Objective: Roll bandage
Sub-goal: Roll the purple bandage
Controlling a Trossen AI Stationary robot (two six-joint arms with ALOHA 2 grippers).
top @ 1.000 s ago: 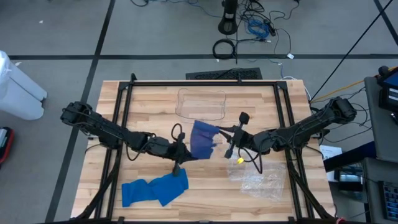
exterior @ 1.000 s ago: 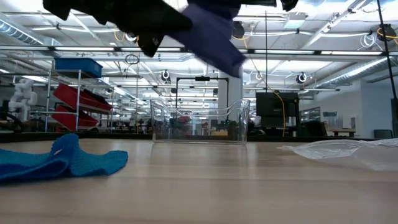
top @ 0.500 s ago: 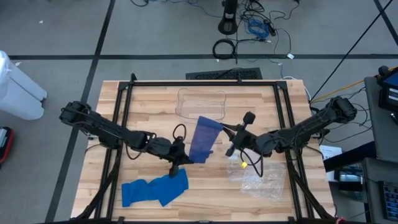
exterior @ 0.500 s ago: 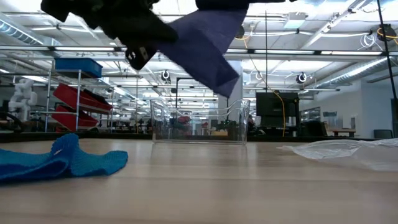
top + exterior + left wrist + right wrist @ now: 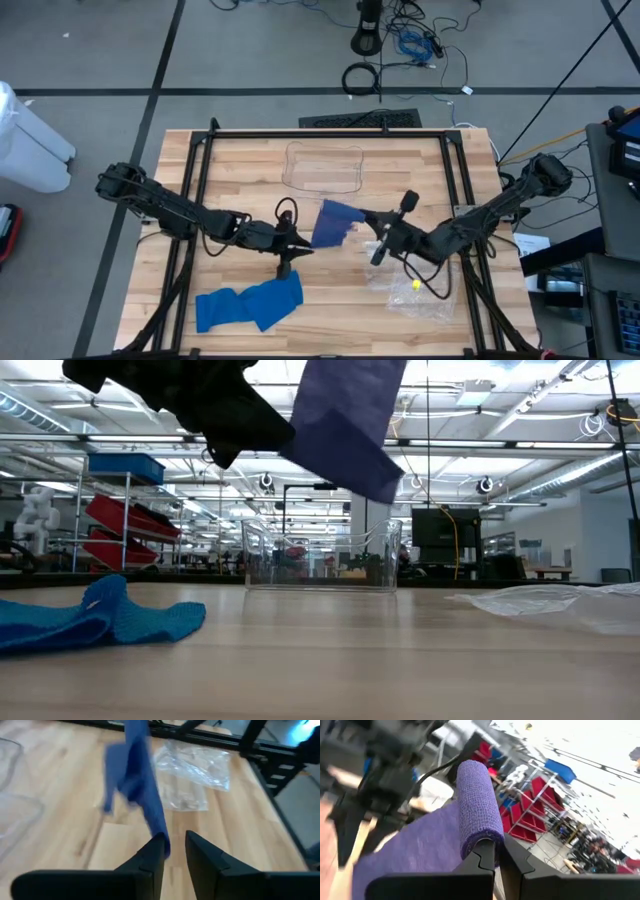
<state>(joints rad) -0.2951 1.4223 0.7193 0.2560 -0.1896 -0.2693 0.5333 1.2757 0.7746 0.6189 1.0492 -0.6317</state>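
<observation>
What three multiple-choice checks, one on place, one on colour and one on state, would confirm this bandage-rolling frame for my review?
1. Where does the clear tray sit?
A. At the table's far edge, centre
B. Under the left arm
C. On the floor

2. What colour is the cloth lying flat on the table near the front left?
A. Red
B. Bright blue
C. White

3. What state is the purple bandage in?
A. Lying flat on the wood
B. Inside the tray
C. Partly rolled, held up off the table

Answers:
1 A: the high view shows it beyond both grippers.
2 B: it shows blue in the high and low views.
3 C: the right gripper is shut on the roll, its loose tail hanging near the left gripper, whose fingers stand apart.
</observation>
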